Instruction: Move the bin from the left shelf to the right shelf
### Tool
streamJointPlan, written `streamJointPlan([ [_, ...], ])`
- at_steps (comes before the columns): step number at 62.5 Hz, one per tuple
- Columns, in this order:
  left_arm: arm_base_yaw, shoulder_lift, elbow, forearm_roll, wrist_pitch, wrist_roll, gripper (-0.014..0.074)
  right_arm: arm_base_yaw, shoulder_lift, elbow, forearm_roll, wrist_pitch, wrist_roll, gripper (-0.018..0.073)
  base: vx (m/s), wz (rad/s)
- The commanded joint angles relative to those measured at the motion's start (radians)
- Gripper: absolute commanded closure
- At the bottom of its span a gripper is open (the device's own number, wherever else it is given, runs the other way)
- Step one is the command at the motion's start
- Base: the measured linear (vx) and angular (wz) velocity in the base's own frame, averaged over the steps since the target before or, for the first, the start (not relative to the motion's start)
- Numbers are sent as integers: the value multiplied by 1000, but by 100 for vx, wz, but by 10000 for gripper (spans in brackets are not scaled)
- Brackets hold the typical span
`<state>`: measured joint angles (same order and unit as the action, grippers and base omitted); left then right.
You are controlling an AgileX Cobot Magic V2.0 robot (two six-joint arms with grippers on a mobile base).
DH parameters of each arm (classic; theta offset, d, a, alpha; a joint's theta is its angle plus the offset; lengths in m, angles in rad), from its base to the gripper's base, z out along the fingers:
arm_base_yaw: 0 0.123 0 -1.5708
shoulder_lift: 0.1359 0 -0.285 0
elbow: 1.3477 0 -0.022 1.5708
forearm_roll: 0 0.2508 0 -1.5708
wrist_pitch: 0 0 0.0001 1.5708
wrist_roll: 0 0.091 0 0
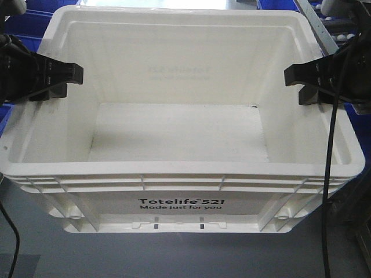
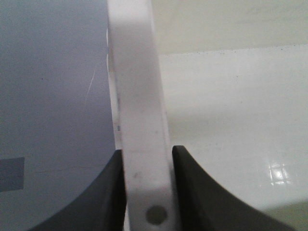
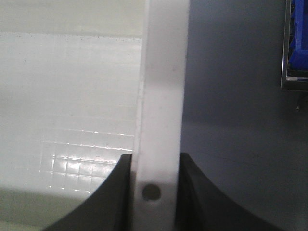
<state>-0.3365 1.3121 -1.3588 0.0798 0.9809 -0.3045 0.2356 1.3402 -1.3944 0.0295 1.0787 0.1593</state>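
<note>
Tight pinch from the left gripper on the side rim, one finger on each face of the white wall, and the right gripper is clamped the same way on the opposite rim. Between them is the bin, the white Totelife tote, close under the front camera. There's grey floor below and beside it, though I can't tell whether it rests on anything. Blue bins line the back. The tote is upright, mouth up, showing only its bare white bottom – long axis running left to right, printed side facing the camera
</note>
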Motion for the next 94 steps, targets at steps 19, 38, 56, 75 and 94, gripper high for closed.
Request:
streamJointPlan([
  [19,13,-54,-39,98,-69,43,540,-18,-39,-39,-125,-92,-11,568,34,-7],
  [38,13,-54,-39,98,-69,43,540,-18,-39,-39,-125,-92,-11,568,35,-7],
  [56,13,-54,-39,98,-69,43,540,-18,-39,-39,-125,-91,-11,568,37,-5],
  [75,13,-54,-39,98,-68,43,540,-18,-39,-39,-125,-90,-11,568,39,3],
  [94,13,-54,-39,97,-69,43,540,-18,-39,-39,-125,-88,-11,568,40,4],
])
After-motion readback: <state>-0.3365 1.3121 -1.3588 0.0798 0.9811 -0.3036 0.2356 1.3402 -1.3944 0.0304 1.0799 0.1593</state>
